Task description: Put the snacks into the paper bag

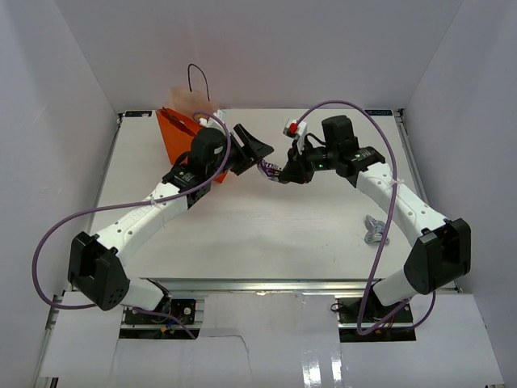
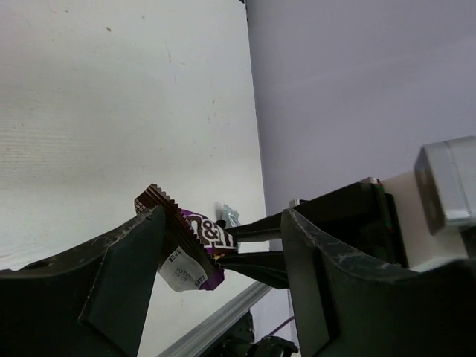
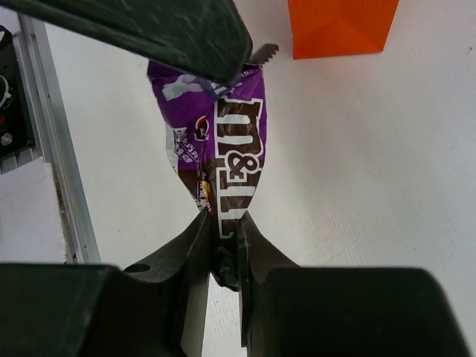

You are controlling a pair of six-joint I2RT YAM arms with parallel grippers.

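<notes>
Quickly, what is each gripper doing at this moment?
Left gripper: open, its fingers either side of the purple packet.
Right gripper: closed, holding the purple packet.

**Far centre crowded, near half open**

Free passage is offered over the bare middle of the table toward its near edge. The far centre is blocked by the left gripper and right gripper, set close together around a purple packet. The paper bag at the far left corner is screened by the left arm. A silver-grey sweet is found near the right edge.
</notes>
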